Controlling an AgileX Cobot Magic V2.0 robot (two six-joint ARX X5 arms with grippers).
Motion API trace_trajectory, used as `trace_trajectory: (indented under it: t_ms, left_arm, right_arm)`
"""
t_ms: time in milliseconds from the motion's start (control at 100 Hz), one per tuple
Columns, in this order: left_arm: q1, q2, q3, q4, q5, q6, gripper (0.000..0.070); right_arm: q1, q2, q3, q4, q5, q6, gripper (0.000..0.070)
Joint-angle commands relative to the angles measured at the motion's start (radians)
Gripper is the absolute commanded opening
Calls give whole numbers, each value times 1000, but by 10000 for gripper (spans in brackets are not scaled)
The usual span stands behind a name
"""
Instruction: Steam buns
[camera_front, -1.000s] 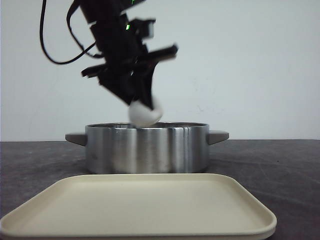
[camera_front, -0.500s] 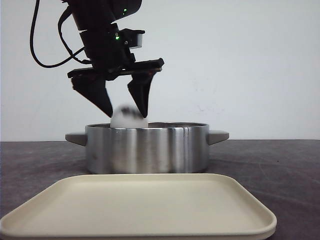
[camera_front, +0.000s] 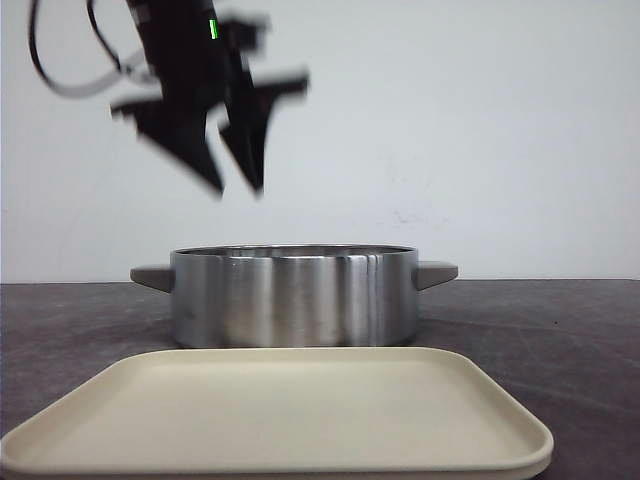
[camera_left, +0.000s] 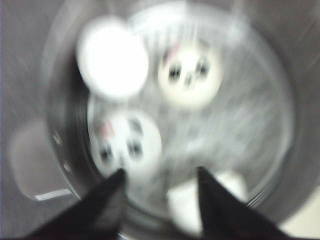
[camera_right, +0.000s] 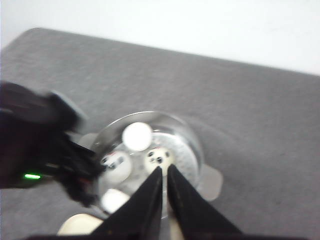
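On dark table (camera_front: 560, 330), pale wall (camera_front: 480, 120).

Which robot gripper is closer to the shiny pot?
The left one. The left gripper hangs open just above the pot. The right gripper looks down on it from higher and farther away.

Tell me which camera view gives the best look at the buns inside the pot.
The right wrist view: looking down into the pot, it shows all four buns, fairly sharp. The left wrist view shows the buns larger, panda faces visible, but motion-blurred. The front view shows none; the pot wall hides them.
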Motion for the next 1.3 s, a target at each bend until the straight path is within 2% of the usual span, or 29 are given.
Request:
trace_trajectory:
  t_ms: [0,90,210,410,600,870,1290]
  left_arm:
    - [-12,-56,17,21,-4,-42,25]
    - [-27,-157,11,34,-3,-43,9]
    - [-55,-293,-39,66,-4,-32,9]
    - [-102,-563,-257,128,-5,-59,9]
    - [-119,-738,-422,114,-6,-75,10]
    - [-119,-763,-435,7,-5,-96,16]
    - [-119,-763,-434,13,-5,-96,16]
  right_arm:
    - [20,-10,3,20,17,-38,8]
    - [35,-44,-38,75,15,-69,9]
    - [61,-131,-158,222,5,-111,8]
    - [95,-342,-475,512,10,-154,8]
    - [96,-500,-697,674,43,-161,8]
    - [96,-554,-719,665,35,-161,8]
    - [96,-553,-719,666,35,-161,8]
